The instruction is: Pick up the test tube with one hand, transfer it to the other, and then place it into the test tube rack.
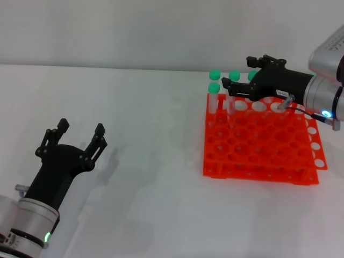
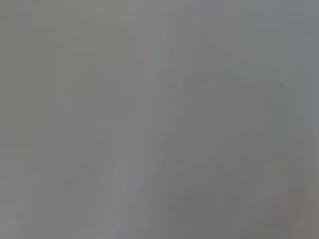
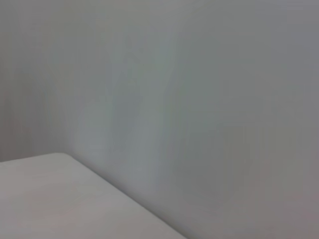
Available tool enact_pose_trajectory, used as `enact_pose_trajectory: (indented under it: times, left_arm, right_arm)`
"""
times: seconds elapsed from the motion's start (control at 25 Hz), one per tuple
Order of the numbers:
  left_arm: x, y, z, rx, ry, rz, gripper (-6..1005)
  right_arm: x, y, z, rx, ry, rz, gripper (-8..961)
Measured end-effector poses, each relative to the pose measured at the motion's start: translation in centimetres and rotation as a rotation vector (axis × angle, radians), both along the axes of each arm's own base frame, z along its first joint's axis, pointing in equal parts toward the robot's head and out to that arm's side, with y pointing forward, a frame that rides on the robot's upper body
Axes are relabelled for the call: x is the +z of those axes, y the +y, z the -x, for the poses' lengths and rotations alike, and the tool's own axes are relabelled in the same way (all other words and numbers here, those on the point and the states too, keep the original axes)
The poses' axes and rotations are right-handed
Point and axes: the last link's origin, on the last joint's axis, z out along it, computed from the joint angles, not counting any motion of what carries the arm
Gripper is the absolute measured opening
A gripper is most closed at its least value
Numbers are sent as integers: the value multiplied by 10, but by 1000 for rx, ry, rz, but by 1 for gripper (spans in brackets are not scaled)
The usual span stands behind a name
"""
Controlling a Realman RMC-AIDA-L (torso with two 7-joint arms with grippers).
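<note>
The orange-red test tube rack stands on the white table at the right. Three green-capped test tubes stand in its back-left holes, one at the corner, one behind it and one beside that. My right gripper, black on a grey metallic wrist, hovers over the rack's back rows with its fingers spread. Another green cap shows between its fingers, against the palm. My left gripper, black on a white arm, is open and empty at the lower left, far from the rack.
The white table stretches between the two arms, with a pale wall behind it. The left wrist view shows only a blank grey surface. The right wrist view shows a pale wall and a table corner.
</note>
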Motion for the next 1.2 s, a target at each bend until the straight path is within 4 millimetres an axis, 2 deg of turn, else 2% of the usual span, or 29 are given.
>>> enact_pose_trajectory:
  times: [0.2,0.32,0.48,0.6,0.72,0.96,1.2]
  left_arm:
    - [0,0,1,2,4,0,832]
    - [1,0,2,3,5,0,833]
    - [1,1,1,2,7,-2,833]
    - [2,3,1,1,7,-6,833]
    - [3,3,1,4,5,-11,833]
    - [5,4,2,6,2,-20,832]
    - [11,9,2,24,-17,-61,832]
  right_arm:
    - [12,-6,-9,-2,51,-7,863]
    - [27,-14,-18,1,115,-14,863]
    - [58,-27,-43,-21,224,-70,862]
    - [82,-38,-71,-62,277,-160,858]
    - [96,-47,-100,-128,320,-262,857]
    - [106,-71,-157,-249,316,-486,857]
    - [97,-88,-183,-305,231,-608,857]
